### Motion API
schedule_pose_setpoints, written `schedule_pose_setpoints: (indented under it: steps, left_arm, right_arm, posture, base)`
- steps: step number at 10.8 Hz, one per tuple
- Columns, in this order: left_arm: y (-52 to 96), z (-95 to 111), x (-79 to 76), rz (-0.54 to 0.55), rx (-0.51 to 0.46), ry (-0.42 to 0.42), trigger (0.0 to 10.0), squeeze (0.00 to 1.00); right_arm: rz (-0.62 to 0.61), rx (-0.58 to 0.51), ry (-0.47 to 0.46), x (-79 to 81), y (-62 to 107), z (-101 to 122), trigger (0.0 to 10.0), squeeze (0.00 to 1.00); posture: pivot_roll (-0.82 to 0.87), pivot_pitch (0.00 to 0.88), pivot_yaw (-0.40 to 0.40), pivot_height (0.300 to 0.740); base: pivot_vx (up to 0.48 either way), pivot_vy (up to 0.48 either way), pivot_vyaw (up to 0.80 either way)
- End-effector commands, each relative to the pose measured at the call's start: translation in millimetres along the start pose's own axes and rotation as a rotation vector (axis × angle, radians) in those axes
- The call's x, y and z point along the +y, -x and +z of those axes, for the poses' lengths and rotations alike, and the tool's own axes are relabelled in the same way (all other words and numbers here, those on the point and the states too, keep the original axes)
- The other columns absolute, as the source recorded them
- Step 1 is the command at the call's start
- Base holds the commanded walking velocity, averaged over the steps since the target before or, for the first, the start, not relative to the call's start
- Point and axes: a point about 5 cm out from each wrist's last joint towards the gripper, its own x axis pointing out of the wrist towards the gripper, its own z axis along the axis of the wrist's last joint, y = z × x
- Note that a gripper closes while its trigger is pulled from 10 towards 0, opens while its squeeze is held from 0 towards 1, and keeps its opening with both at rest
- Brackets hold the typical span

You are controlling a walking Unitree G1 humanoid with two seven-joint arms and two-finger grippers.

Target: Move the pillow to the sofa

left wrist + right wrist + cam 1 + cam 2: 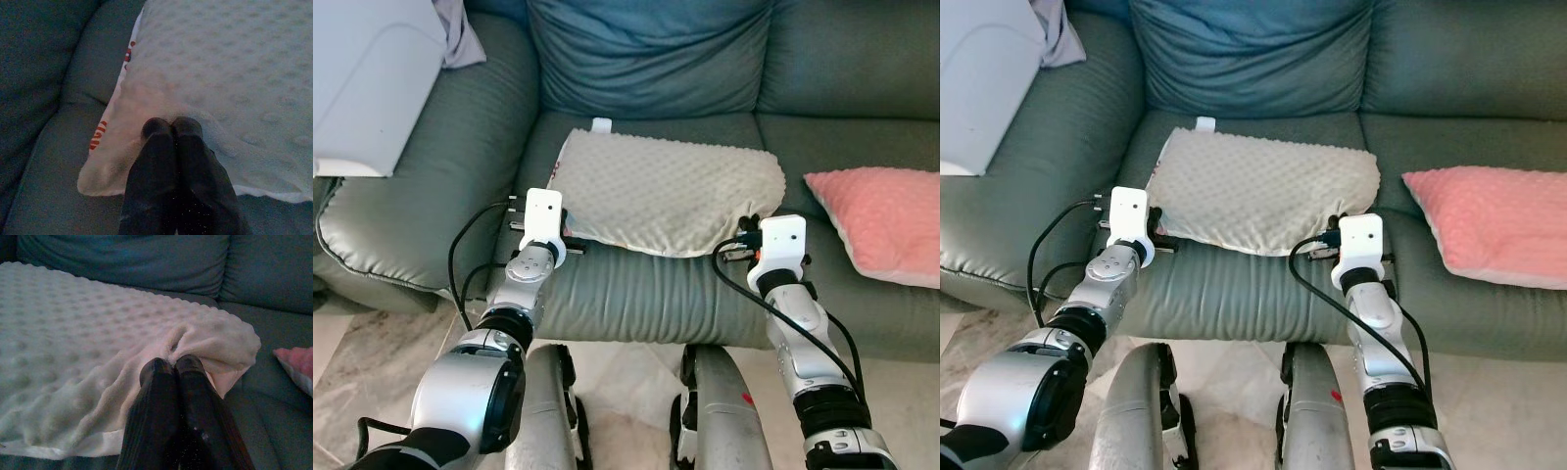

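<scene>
1. The cream dimpled pillow [671, 191] lies flat on the left seat of the grey-green sofa [636, 284], its near edge just ahead of both pincers.
2. The left gripper [171, 128] has its fingers pressed together, pinching the pillow's near left corner, beside the edge with orange lettering.
3. The right gripper [172, 366] is likewise clenched on bunched fabric at the pillow's near right corner.
4. A pink pillow [881, 220] lies on the seat to the right gripper's outer side, apart from the cream one.
5. A blue back cushion [651, 54] stands beyond the pillow.
</scene>
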Motion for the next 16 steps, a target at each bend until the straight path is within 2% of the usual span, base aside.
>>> schedule_pose_setpoints:
  steps: [1, 8, 9, 10, 12, 16]
  left_arm:
    - [0.5, -2.3, 1.6, 0.009, 0.01, -0.011, 10.0, 0.0]
    - [0.5, -2.3, 1.6, 0.009, 0.01, -0.011, 10.0, 0.0]
    - [2.9, -1.2, 45.4, 0.148, 0.014, -0.05, 10.0, 0.0]
    - [5.1, 1.5, 65.4, 0.219, 0.011, -0.041, 10.0, 0.0]
    - [7.3, 7.6, 82.5, 0.298, -0.014, -0.037, 10.0, 0.0]
    - [11.9, 0.2, 90.9, 0.326, 0.0, -0.023, 10.0, 0.0]
  right_arm:
    - [0.006, 0.004, -0.001, 1.5, 1.7, -1.7, 10.0, 0.0]
    - [0.006, 0.004, -0.001, 1.5, 1.7, -1.7, 10.0, 0.0]
    - [0.01, 0.042, 0.02, -13.3, 8.7, -12.7, 10.0, 0.0]
    - [0.008, 0.044, 0.028, -21.2, 8.5, -11.8, 10.0, 0.0]
    - [0.039, 0.017, 0.007, -14.3, 6.7, -5.5, 10.0, 0.0]
    - [0.067, 0.037, -0.007, -4.6, 22.7, -12.0, 10.0, 0.0]
  posture:
    - [-0.05, 0.273, 0.065, 0.616]
    - [-0.05, 0.273, 0.065, 0.616]
    - [-0.06, 0.252, 0.037, 0.616]
    - [-0.07, 0.248, 0.034, 0.616]
    - [-0.06, 0.24, 0.028, 0.616]
    - [-0.06, 0.234, 0.023, 0.616]
  base:
    - [0.0, 0.0, 0.0]
    - [0.0, 0.0, 0.0]
    - [0.0, 0.0, 0.0]
    - [0.0, 0.0, 0.0]
    - [0.0, 0.0, 0.0]
    - [0.0, 0.0, 0.0]
